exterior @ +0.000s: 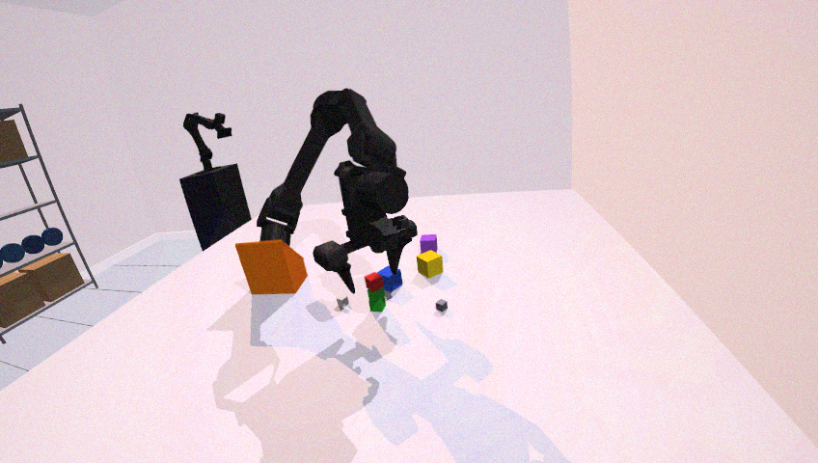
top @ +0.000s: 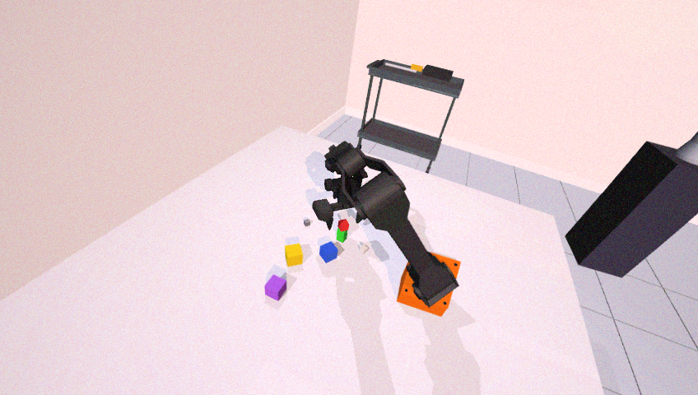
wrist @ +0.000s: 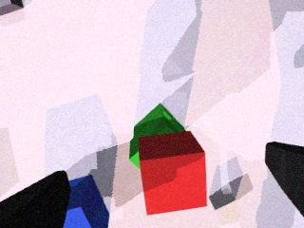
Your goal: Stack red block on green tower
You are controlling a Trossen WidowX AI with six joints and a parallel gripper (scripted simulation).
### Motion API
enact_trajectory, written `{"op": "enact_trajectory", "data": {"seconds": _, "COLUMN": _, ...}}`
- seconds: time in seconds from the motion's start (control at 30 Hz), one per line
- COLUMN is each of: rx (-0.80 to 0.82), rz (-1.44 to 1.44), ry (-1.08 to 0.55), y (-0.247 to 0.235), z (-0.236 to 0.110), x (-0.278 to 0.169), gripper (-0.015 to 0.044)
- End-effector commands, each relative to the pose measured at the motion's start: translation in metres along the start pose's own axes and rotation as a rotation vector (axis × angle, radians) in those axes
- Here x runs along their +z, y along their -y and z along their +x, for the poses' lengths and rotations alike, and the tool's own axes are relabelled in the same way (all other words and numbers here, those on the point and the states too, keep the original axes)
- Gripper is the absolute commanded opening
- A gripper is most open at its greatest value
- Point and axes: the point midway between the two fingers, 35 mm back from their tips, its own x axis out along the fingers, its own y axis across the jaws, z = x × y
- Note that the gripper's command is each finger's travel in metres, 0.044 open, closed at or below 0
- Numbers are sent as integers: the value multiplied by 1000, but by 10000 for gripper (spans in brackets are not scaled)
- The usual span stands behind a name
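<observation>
The red block (top: 343, 225) (exterior: 373, 281) (wrist: 174, 174) sits on top of the green tower (top: 341, 235) (exterior: 376, 300) (wrist: 151, 128), which stands upright on the white table (top: 196, 318). In the wrist view the red block is slightly offset from the green top. My gripper (top: 341, 220) (exterior: 372, 279) (wrist: 169, 167) is open wide. Its fingers stand on either side of the red block, clear of its faces, with the tips about level with it.
A blue block (top: 328, 251) (exterior: 392, 279) stands close beside the tower. A yellow block (top: 294, 254) (exterior: 429, 263) and a purple block (top: 275, 287) (exterior: 427, 242) lie further off. Small grey cubes (top: 307, 221) (exterior: 441, 305) lie nearby. The arm's orange base (top: 430, 303) (exterior: 269, 266) is on the table.
</observation>
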Motion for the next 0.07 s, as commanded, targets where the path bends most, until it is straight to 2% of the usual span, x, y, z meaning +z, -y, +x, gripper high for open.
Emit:
{"op": "enact_trajectory", "data": {"seconds": 0.0, "rx": 0, "rz": -1, "ry": 1, "y": 0, "z": 0, "x": 0, "gripper": 440}}
{"op": "enact_trajectory", "data": {"seconds": 0.03, "rx": 0, "rz": -1, "ry": 1, "y": 0, "z": 0, "x": 0, "gripper": 440}}
